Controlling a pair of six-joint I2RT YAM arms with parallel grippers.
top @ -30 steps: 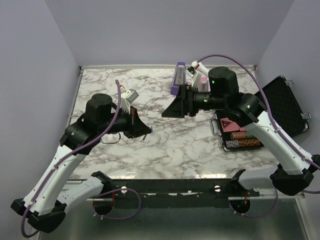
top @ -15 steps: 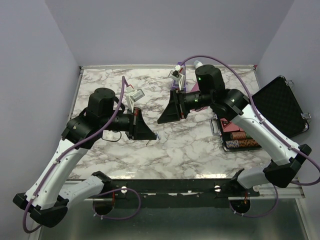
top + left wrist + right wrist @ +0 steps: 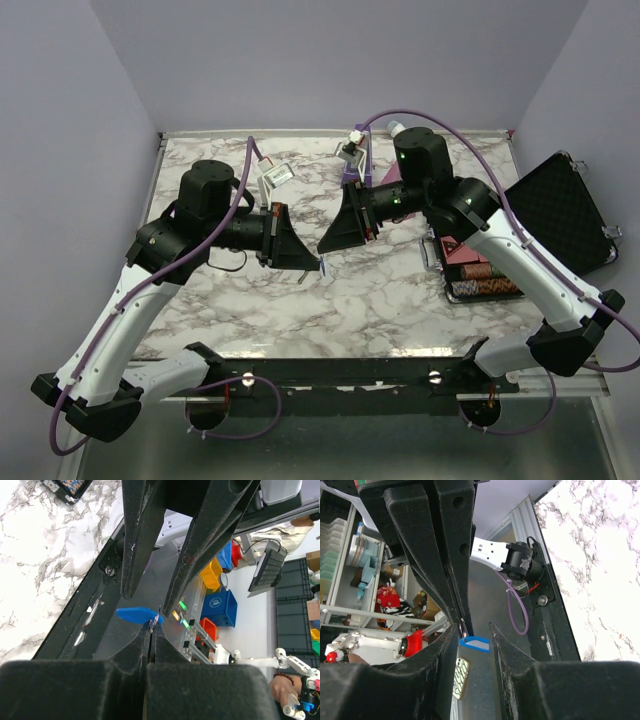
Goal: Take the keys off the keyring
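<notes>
My left gripper (image 3: 318,262) is held above the middle of the table and is shut on the thin metal keyring (image 3: 157,618). A tiny bright-blue key (image 3: 136,615) hangs from the ring just past the fingertips; it shows as a blue speck in the top view (image 3: 323,266). In the left wrist view my left gripper (image 3: 152,630) has its jaws pressed together. My right gripper (image 3: 322,246) faces it, open. In the right wrist view my right gripper (image 3: 474,629) has the blue key (image 3: 475,644) in the gap between its fingers, untouched.
A purple metronome (image 3: 357,157) stands at the back of the marble table (image 3: 400,300), behind the right arm. An open black case (image 3: 560,210) with poker chips (image 3: 485,280) lies at the right edge. The front rail (image 3: 350,375) runs along the near edge.
My left gripper has carried the keyring right and towards the middle. My right gripper has swung left and down to meet it, so its open fingers now straddle the blue key.
</notes>
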